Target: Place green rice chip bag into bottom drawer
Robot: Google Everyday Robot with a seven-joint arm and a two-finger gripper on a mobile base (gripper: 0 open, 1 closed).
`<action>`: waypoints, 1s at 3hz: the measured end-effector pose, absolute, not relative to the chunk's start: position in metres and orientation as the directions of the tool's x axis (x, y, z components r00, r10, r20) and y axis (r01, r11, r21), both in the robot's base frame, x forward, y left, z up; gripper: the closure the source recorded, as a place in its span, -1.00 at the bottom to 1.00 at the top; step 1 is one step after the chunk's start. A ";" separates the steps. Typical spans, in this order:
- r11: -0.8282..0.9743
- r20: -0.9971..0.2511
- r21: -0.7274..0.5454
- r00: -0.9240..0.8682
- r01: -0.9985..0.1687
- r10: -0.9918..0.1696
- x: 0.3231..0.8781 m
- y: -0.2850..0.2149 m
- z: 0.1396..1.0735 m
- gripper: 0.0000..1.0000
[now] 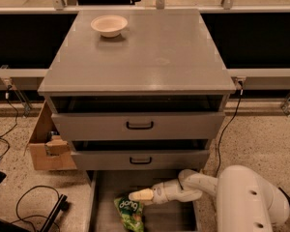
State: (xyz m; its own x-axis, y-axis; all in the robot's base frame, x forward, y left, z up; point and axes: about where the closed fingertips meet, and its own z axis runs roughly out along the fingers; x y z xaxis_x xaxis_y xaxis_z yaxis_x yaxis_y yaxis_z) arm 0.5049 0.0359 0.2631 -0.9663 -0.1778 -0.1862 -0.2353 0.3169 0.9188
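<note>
The green rice chip bag point(129, 213) lies flat on the floor of the bottom drawer point(169, 221), near its front left, partly cut off by the lower edge of the view. The drawer is pulled out under the two upper drawers. My gripper point(137, 195) hangs just above the top of the bag, over the drawer's left half, on the white arm that reaches in from the right. The bag is not in the gripper.
A white bowl point(108, 25) stands on the cabinet top point(150, 57) at the back left. A cardboard box point(47, 144) sits on the floor left of the cabinet. Black cables point(29, 207) lie on the floor at lower left. The robot's white body point(249, 199) is at lower right.
</note>
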 end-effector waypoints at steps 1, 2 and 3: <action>0.384 -0.237 0.877 -0.956 -0.288 -0.175 0.488 0.015 0.282 -1.00; 0.507 -0.354 0.749 -0.905 -0.426 -0.237 0.475 -0.007 0.338 -1.00; 0.533 -0.344 0.679 -0.860 -0.505 -0.377 0.439 -0.001 0.381 -1.00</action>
